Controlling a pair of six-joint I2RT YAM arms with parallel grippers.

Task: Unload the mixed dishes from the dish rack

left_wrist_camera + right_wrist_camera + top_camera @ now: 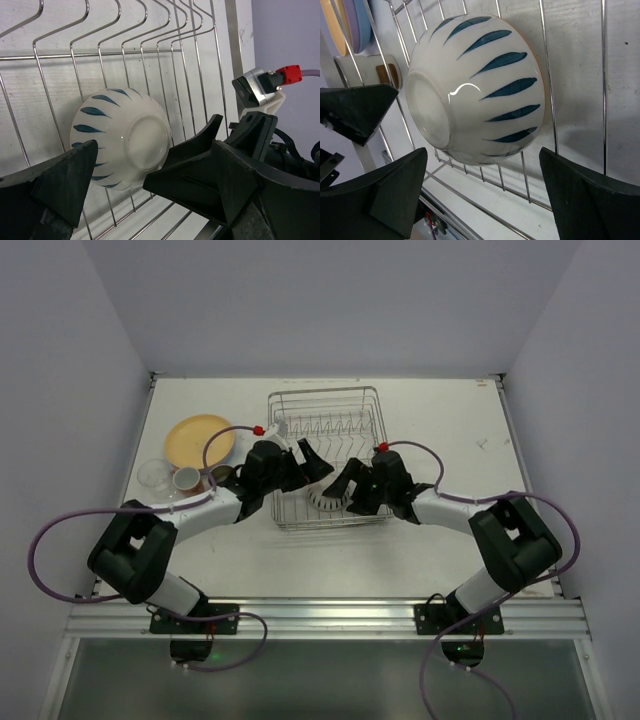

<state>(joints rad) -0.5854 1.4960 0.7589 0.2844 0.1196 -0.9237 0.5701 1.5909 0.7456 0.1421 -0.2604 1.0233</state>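
The right hand (484,150) is hovering with its fingers spread wide either side of the white bowl (475,85), which is lying tipped over at the near end of the dish rack (322,391). It's lining up a grab, I'd guess. The left hand (157,131) is gaping empty too, facing the same bowl.

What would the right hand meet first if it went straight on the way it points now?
Most likely the white bowl with blue stripes, tipped over in the dish rack. It sits dead ahead of the open right hand, though how far off is unclear.
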